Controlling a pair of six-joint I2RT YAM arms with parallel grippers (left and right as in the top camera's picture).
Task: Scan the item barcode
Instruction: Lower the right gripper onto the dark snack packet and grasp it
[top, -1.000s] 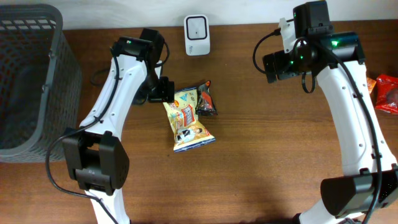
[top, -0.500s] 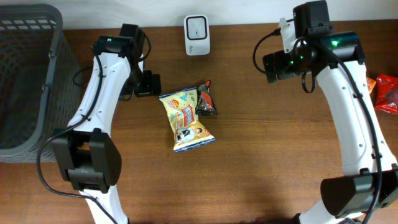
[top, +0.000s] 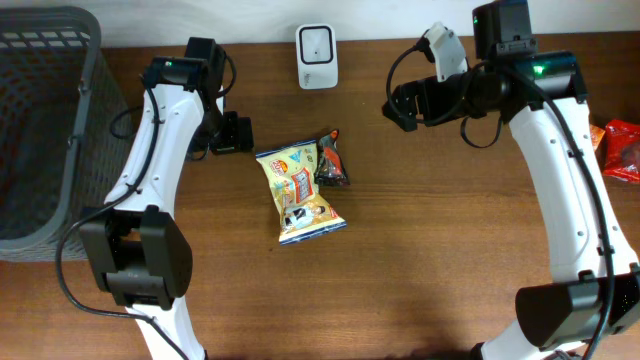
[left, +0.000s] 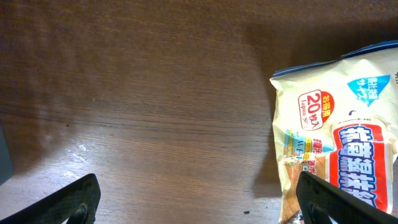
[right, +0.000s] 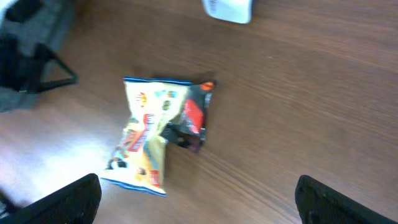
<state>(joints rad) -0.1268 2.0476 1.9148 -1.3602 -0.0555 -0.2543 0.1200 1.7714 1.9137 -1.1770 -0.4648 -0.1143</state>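
Lying flat at mid-table (top: 420, 250): yellow snack bag (top: 300, 195), long axis near-to-far, slightly slanted; dark packet (top: 331, 160) touching its far right side. Left claw (top: 233, 135), spread and empty, just left of the bag's far end, likely the nearer. Right claw (top: 400, 105), spread and empty, farther right. White scanner (top: 317, 43) at far edge.

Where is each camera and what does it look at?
Overhead: above the brown wooden table, looking down; both arms show.
Left wrist: on left gripper, facing down at the yellow snack bag; its fingertips show.
Right wrist: on right gripper, tilted down at bag and small dark packet; fingertips show.
All three share the bag.
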